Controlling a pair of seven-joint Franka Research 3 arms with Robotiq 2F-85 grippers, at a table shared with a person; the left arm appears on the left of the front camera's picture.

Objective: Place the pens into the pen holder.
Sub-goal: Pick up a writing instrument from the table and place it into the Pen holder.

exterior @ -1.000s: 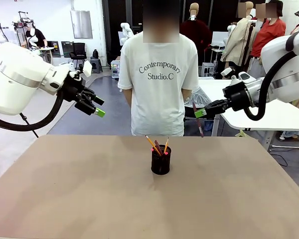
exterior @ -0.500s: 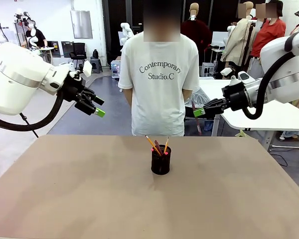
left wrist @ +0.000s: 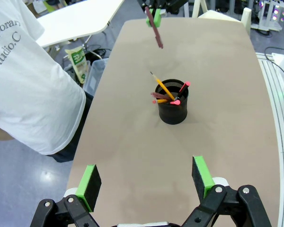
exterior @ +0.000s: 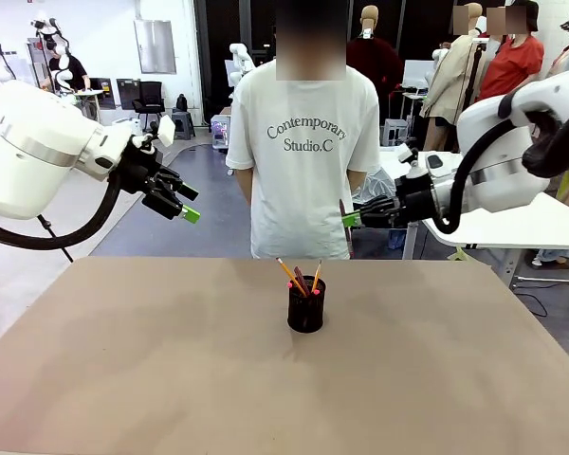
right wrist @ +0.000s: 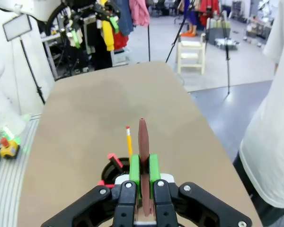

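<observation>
One pen holder point(exterior: 305, 311) sits mid-frame. It contains two yellow pencils point(left wrist: 162, 87) and two red-tipped dark pens point(left wrist: 179, 93) (tangled, hard to separate). One reddish-brown pen point(right wrist: 143, 156) shows centre-frame, and one person point(exterior: 303, 152) upper centre.

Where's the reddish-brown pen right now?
The reddish-brown pen hangs pinched in the right end effector, in the air above the table, up and right of the pen holder.
</observation>
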